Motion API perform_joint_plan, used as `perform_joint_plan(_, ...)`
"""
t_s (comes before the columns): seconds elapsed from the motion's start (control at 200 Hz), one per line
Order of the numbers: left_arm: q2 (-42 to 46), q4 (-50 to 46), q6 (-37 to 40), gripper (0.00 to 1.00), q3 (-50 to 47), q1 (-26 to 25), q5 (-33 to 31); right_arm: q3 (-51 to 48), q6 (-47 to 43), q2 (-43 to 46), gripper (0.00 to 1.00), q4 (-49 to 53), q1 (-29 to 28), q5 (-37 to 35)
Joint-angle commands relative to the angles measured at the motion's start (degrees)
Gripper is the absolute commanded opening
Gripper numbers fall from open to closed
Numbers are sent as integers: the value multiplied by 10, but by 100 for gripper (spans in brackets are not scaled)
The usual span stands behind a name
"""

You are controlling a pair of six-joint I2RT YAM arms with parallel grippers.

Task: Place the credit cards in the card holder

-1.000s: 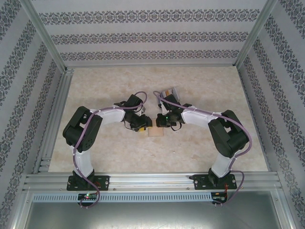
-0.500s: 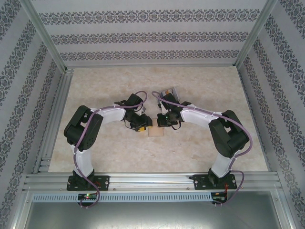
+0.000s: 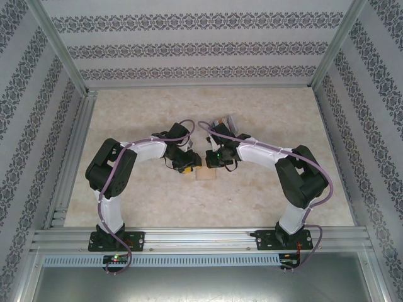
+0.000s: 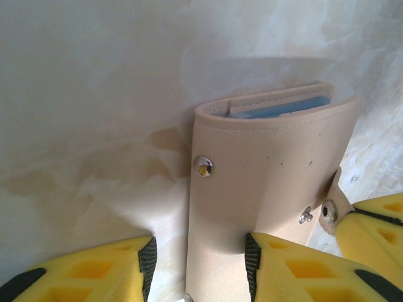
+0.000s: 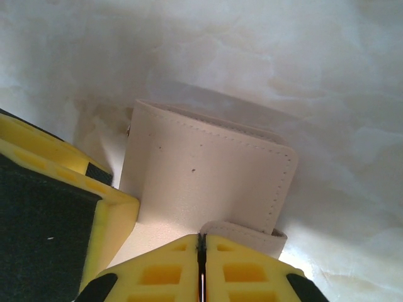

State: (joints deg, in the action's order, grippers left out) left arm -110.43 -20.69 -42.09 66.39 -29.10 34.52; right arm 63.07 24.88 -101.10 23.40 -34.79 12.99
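From the near edge of the worktop (image 3: 145, 201) both arms are reaching in toward its middle, where the card holder (image 3: 205, 175) is lying folded, about midway between the side edges. The left gripper (image 4: 200, 258) is standing with its fingers (image 4: 94, 274) apart, gripping nothing: one is resting on bare worktop and the other is sitting over the tan cover, probably to pin it flat. The right gripper (image 5: 201, 251) is holding its fingers closed. They seem to be pinching the snap tab (image 5: 247, 234), though the strap's end is hidden under them. That would suit pulling the flap to close or open it. A blue card (image 4: 283, 108) is already showing inside the holder's far opening. Just beyond the right arm a clear tray (image 3: 224, 120) is sitting toward the far edge. The surface is looking pale and marbled, smooth and matte. Patterned wallpaper (image 3: 201, 47) and an aluminium frame (image 3: 201, 239) are enclosing the cell
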Motion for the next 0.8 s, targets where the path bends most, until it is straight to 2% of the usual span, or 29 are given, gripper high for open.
perform_joint_plan(0.0, -42, 71, 21, 45, 8, -16, -20, 15, -6, -7, 11, 8, -5, -10)
perform_joint_plan(0.39, -35, 59, 28, 46, 11, -16, -25, 15, -14, 12, 12, 39, -5, -48)
perform_joint_plan(0.794, -35, 64, 25, 45, 11, -15, -24, 1, -13, 38, 12, 58, -11, -43)
